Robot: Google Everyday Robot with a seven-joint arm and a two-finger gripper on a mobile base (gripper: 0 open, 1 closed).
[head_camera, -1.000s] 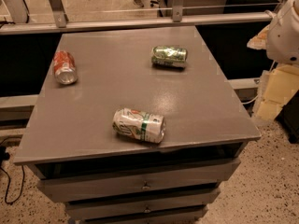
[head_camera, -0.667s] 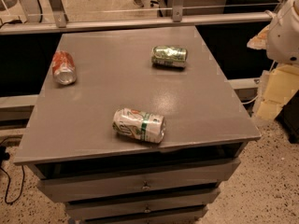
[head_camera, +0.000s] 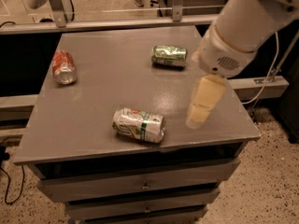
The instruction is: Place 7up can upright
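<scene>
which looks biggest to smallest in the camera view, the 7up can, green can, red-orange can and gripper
1. gripper, above the table's right front; likely nearer the camera, so unsure
2. 7up can, lying on its side
3. green can and red-orange can look alike, both farther back

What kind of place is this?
Probably a robot test lab: grey drawer cabinet with the 7up can lying on it, speckled floor, metal rail behind. The end effector hangs over the cabinet's right side.

Dim warm light, soft sheen on tabletop (head_camera: pixel 117 80) beside gripper (head_camera: pixel 198 115) at right
</scene>
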